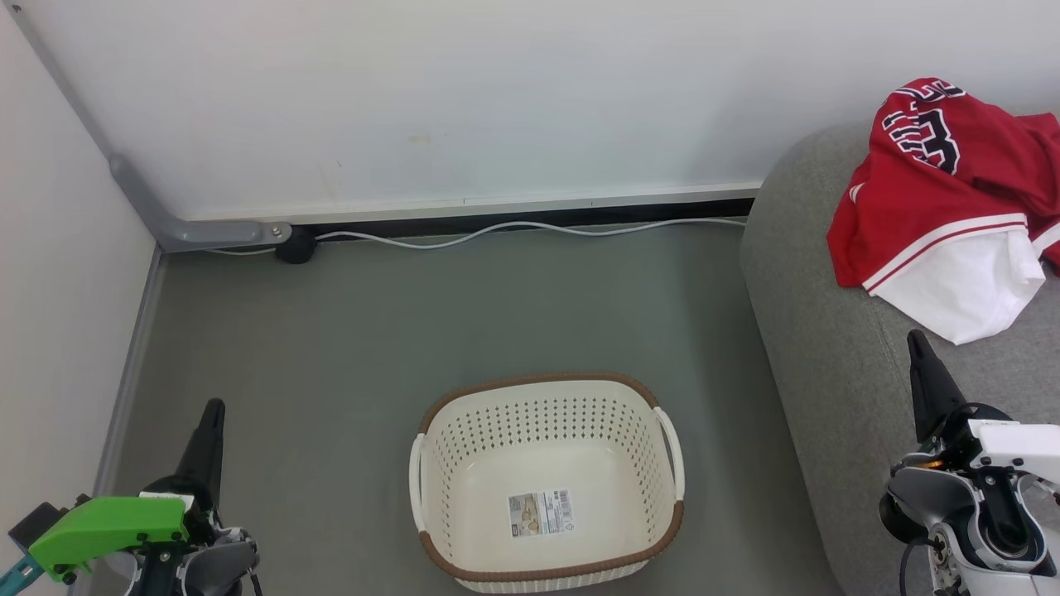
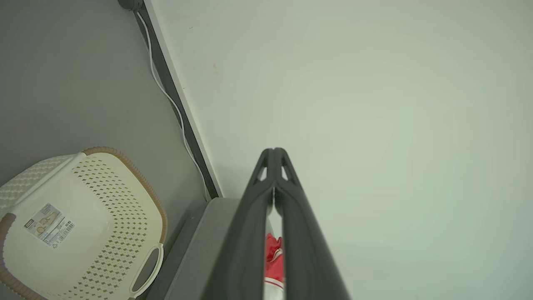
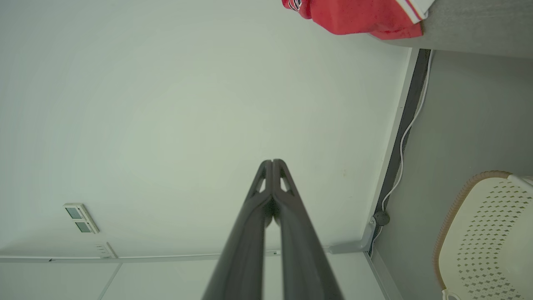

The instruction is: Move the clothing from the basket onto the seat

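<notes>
— Start at the left. What is the left gripper doing?

— The left gripper [image 1: 214, 411] sits at the lower left of the head view, over the grey floor [image 1: 331, 331], pointing up toward the wall [image 1: 414, 99]. In its own wrist view the two dark fingers [image 2: 250, 233] press together at the tips, closed on each other and gripping no object. A green housing [image 1: 108, 521] sits on the arm just behind it.

— And the middle?

— The basket [image 1: 497, 430] stands upright on the floor, to the right of that gripper and well apart from it. Its bottom is in plain sight, with the barcode sticker [image 1: 540, 513] on it. Behind it a white cable [image 1: 497, 232] runs along the foot of the wall.

— So where is the clothing?

— On the seat [image 1: 811, 331], the grey sofa at the right, which stands near the basket without touching it. The clothing [image 1: 936, 199] lies in a crumpled heap on the cushion, toward the wall. It is red fabric with part of a black, white-edged numeral on top, striped trim, and a white part spilling toward the front.

— The right gripper?

— The right gripper [image 1: 917, 343] is at the lower right, over the front part of the seat, pointing up toward the clothing but apart from it. Its wrist view shows the tips meeting — pressed tight, carrying no cloth.
</notes>
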